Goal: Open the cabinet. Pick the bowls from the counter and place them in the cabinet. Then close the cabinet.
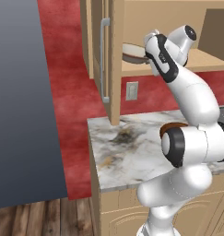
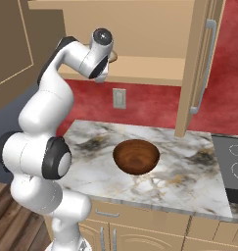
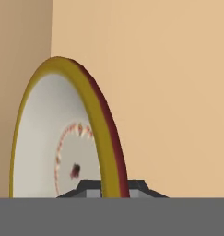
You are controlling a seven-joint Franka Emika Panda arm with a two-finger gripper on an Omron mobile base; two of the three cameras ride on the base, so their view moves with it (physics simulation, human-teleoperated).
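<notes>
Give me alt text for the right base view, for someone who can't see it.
A white robot arm reaches up into an open tan wall cabinet, its gripper at a cream bowl over the cabinet's floor. A dark reddish-brown bowl sits upright on the marble counter below, beside a stovetop.

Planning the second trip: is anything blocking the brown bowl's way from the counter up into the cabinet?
Nothing visible. The brown bowl sits alone on the counter, and the cabinet door above is open, its shelf bare beside the cream bowl.
</notes>
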